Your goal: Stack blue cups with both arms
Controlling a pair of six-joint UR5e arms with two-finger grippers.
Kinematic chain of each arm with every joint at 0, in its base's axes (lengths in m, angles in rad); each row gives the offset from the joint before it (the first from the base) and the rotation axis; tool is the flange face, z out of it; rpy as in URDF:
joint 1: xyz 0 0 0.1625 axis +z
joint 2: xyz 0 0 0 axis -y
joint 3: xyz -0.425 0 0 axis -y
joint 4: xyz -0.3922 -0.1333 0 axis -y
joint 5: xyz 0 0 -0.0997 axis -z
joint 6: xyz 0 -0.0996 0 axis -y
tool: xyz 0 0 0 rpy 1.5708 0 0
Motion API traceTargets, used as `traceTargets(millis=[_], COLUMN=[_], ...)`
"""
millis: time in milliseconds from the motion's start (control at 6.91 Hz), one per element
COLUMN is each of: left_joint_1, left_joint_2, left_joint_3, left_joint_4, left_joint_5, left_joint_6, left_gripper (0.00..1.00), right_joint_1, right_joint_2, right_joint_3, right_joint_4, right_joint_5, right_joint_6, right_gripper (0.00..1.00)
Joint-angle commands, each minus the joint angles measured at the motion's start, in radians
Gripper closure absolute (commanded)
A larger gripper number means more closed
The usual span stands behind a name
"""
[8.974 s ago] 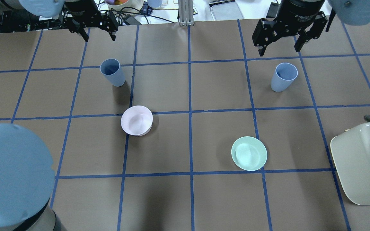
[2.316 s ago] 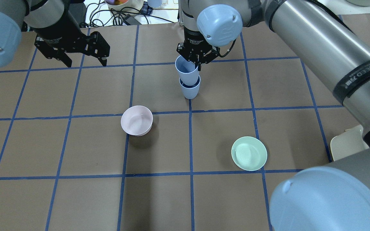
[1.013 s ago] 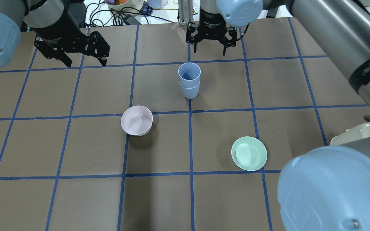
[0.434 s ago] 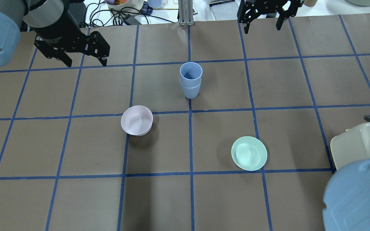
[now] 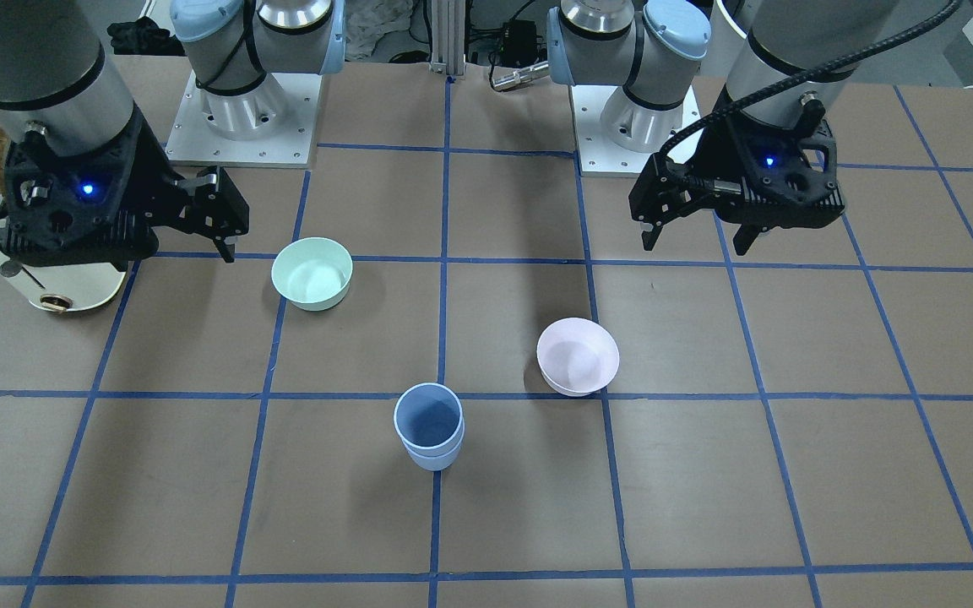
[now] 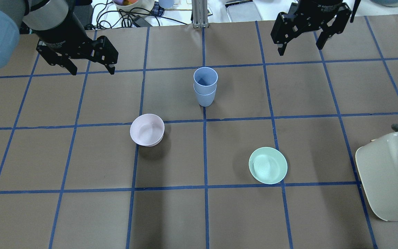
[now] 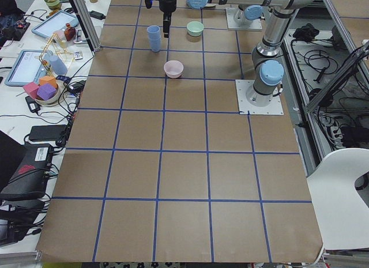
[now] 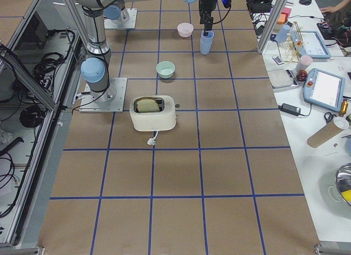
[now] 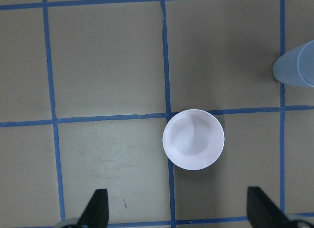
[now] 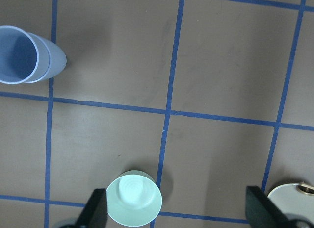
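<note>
The two blue cups [image 6: 205,86] stand nested, one inside the other, upright on the brown table near its centre line. The stack also shows in the front view [image 5: 429,426] and in the right wrist view [image 10: 27,56]. Its edge shows in the left wrist view [image 9: 297,68]. My left gripper [image 6: 93,69] is open and empty, above the table at the far left of the stack. My right gripper [image 6: 300,50] is open and empty, at the far right of the stack. Neither touches the cups.
A pale pink bowl [image 6: 147,129] sits near and left of the stack. A mint-green bowl [image 6: 267,165] sits near and right of it. A cream toaster [image 6: 389,176] stands at the right edge. Cables and clutter lie beyond the table's far edge.
The cups first stood apart; now they are stacked at the centre. My right gripper let go of the upper cup and drew back to the far right. My left gripper moved up and across.
</note>
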Motion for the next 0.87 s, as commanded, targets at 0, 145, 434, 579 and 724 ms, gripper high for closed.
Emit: traceTargets(millis=[0,145,434,579,724], left_joint_1=[0.0,0.0,0.0,0.0,0.0], left_joint_2=[0.001,0.003,0.006,0.006,0.006], left_joint_3=[0.0,-0.001,-0.003,-0.003,-0.001], left_joint_4=[-0.003,-0.005,-0.005,-0.003,-0.003], left_joint_5=[0.001,-0.001,0.001,0.001,0.001], left_joint_6=[0.0,0.0,0.0,0.0,0.0], left_gripper=[0.0,0.0,0.0,0.0,0.0], right_joint_1=[0.0,0.0,-0.014,-0.015,-0.015], right_joint_2=[-0.03,-0.036,-0.041,-0.058,-0.064], right_joint_3=[0.099,0.105,0.097,0.099,0.105], right_joint_4=[-0.118,-0.148,-0.153,-0.14,-0.142], right_joint_5=[0.004,0.003,0.004,0.003,0.004], right_joint_6=[0.004,0.007,0.024,0.06,0.067], right_gripper=[0.0,0.0,0.0,0.0,0.0])
